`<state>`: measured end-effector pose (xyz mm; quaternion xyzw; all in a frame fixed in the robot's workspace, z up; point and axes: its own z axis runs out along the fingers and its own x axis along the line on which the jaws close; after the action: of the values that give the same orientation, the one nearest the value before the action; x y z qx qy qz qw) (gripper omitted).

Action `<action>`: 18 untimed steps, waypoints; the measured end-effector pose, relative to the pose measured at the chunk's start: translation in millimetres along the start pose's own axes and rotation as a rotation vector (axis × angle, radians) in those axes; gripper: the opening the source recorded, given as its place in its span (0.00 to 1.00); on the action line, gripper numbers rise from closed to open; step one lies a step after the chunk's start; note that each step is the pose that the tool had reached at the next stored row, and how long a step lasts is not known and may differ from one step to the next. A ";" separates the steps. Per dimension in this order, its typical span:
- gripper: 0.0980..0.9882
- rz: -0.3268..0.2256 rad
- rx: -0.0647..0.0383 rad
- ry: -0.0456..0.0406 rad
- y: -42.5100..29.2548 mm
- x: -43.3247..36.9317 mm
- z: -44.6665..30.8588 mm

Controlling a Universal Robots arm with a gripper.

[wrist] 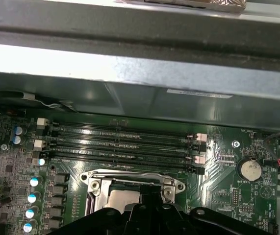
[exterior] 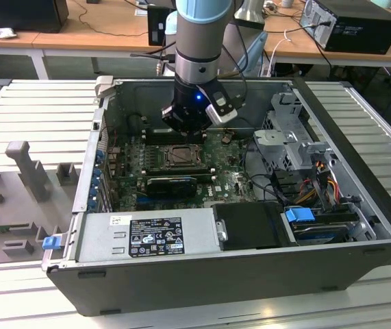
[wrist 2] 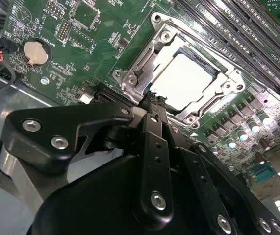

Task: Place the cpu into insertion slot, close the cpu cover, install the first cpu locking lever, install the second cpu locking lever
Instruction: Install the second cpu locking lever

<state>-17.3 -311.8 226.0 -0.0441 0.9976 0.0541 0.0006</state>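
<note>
Claw (wrist 2: 152,100): in the second wrist view the black fingers run together to one narrow tip with no gap visible between them, nothing held. The tip sits right at the edge of the cpu cover (wrist 2: 149,58), at the cover's 7 o'clock corner; contact with the metal cannot be confirmed.

Cpu (wrist 2: 184,81): seated flat in the insertion slot (wrist 2: 209,73), its pale silvery face showing through the cover's square window. The cover lies down over the chip, framing it on all sides, with screw heads at its corners.

In the first wrist view the claw (wrist: 149,198) overlaps the near edge of the cpu cover (wrist: 130,178), and part of the cpu (wrist: 120,198) shows beside the fingers. Four long black memory slots (wrist: 125,144) run parallel just past the socket. A round coin battery (wrist: 250,170) sits on the green motherboard (wrist: 218,191), at about 3 o'clock from the socket.

Exterior view: the arm reaches down into the open computer case (exterior: 359,260), which lies on its side on a slatted metal surface (exterior: 31,110). The wrist hangs above the socket area (exterior: 180,156), near the board's centre. The power supply (exterior: 147,236) lies at 6 o'clock from the socket, the drive cage (exterior: 287,133) at 3 o'clock.
</note>
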 end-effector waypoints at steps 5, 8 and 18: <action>0.01 0.000 0.000 0.0000 -1.6 0.1 -0.2; 0.01 0.000 0.000 -0.0001 -2.7 0.3 -0.3; 0.01 0.000 0.000 0.0000 -3.5 0.3 -7.1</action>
<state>-17.3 -316.0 232.7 -0.0442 0.9976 0.0542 0.0006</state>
